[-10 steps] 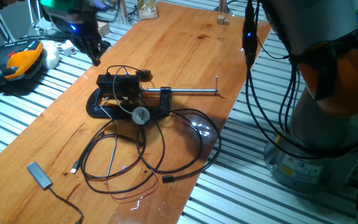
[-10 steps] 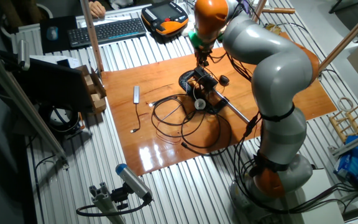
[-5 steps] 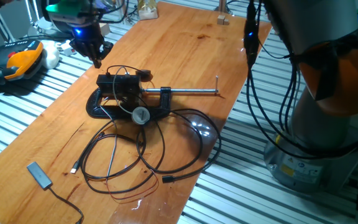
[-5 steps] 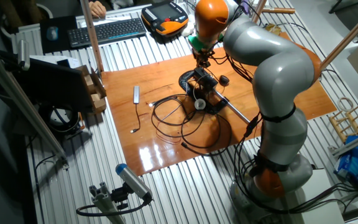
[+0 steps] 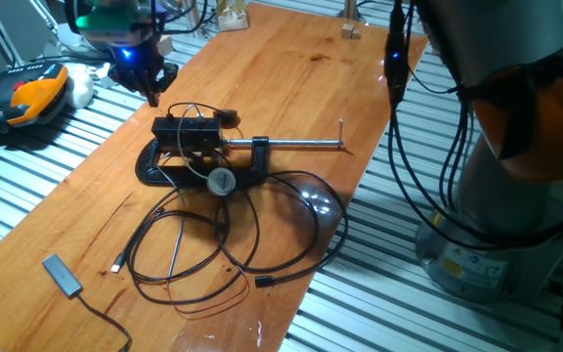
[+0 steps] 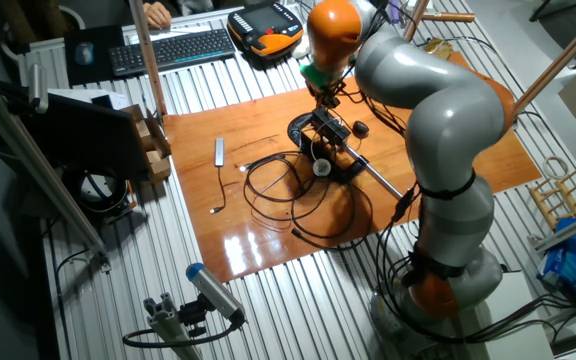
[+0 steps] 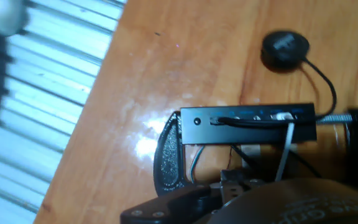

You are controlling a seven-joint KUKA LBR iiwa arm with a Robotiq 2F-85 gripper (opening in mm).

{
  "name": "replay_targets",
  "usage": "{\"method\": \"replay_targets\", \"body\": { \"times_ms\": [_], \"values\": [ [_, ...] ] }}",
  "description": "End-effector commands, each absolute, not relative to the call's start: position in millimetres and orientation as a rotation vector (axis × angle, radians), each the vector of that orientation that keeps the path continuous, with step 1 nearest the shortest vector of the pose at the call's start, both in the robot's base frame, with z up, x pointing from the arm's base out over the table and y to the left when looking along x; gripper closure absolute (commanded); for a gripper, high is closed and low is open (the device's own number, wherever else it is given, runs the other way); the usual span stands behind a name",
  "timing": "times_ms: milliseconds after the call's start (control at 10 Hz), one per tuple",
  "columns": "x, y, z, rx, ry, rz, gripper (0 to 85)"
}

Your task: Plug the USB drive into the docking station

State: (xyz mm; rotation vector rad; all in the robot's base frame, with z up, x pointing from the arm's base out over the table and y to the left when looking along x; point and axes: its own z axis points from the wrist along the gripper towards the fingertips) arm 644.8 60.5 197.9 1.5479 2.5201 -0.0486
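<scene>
The docking station (image 5: 186, 129) is a small black box with cables, held in a black G-clamp (image 5: 164, 172) at mid-table. It also shows in the other fixed view (image 6: 326, 126) and in the hand view (image 7: 247, 123). My gripper (image 5: 151, 93) hangs just above the table's left edge, up-left of the docking station and apart from it. Its fingers look drawn together, low in the hand view, but whether the USB drive is between them I can't tell. I can't make the drive out in the fixed views either.
The clamp's long steel screw (image 5: 296, 146) points right. A round black puck (image 7: 284, 47) on a thin cable lies behind the dock. Loops of black cable (image 5: 223, 244) spread in front. A flat grey dongle (image 5: 61, 275) lies near the front-left corner. An orange pendant (image 5: 32, 93) sits off-table.
My hand has turned in place at the table's left edge, still above and beside the dock. Nothing on the table has moved.
</scene>
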Motion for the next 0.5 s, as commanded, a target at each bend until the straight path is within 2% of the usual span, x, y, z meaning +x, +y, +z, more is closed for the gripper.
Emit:
{"method": "replay_targets", "body": {
  "times_ms": [0, 400],
  "values": [
    [644.9, 60.0, 198.0, 0.374, 2.937, 0.094, 85.0],
    [607.9, 66.0, 201.7, 0.196, 3.036, 0.068, 85.0]
  ]
}}
